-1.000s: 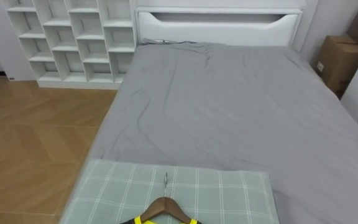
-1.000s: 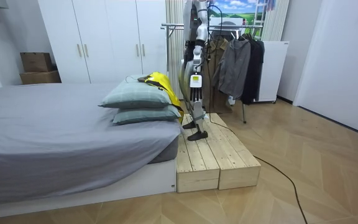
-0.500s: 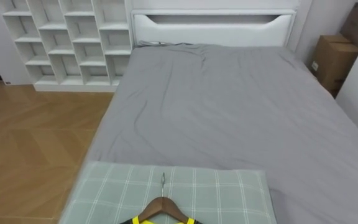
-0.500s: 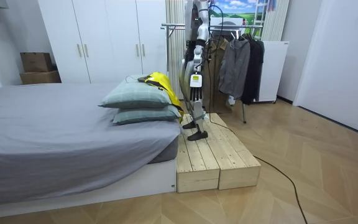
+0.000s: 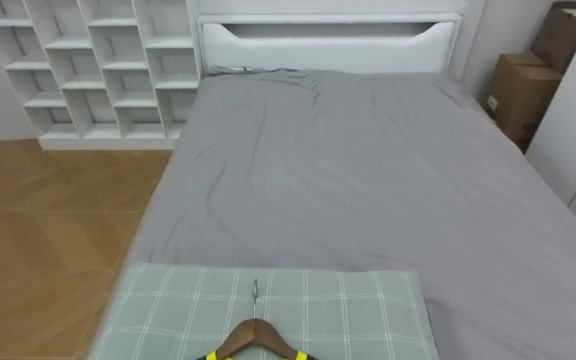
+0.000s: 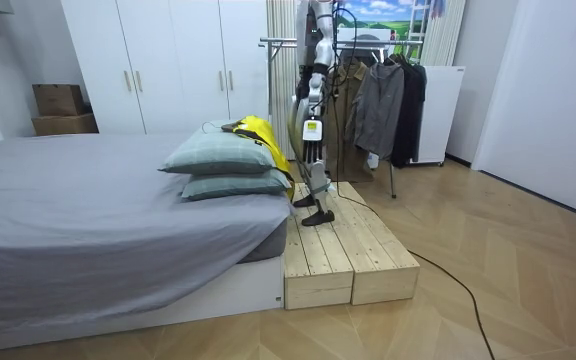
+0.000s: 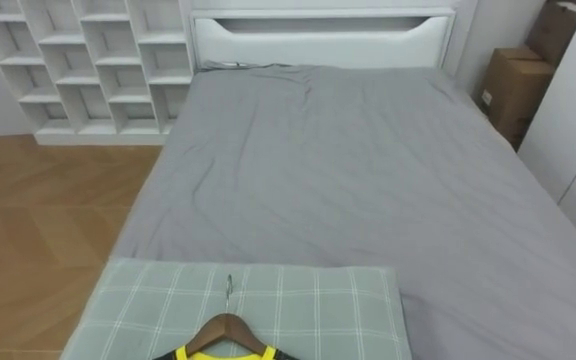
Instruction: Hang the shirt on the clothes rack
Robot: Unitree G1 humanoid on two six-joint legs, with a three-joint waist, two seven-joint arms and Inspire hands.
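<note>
A wooden hanger with a metal hook lies on top of a green checked pillow at the near end of the bed. It carries a yellow and black garment, which in the room view drapes off the pillow stack as a yellow garment. I stand on a wooden platform at the bed's end, facing the pillows. My left hand hangs at my side, above the platform and apart from the garment.
The grey bed stretches ahead to a white headboard. A white cube shelf stands at the far left, a cardboard box at the far right. Behind me a clothes rack holds dark garments.
The eye view has shifted, so the bed and shelf sit further left and the hanger lower in the picture. The hanger and garment have not moved on the pillow.
</note>
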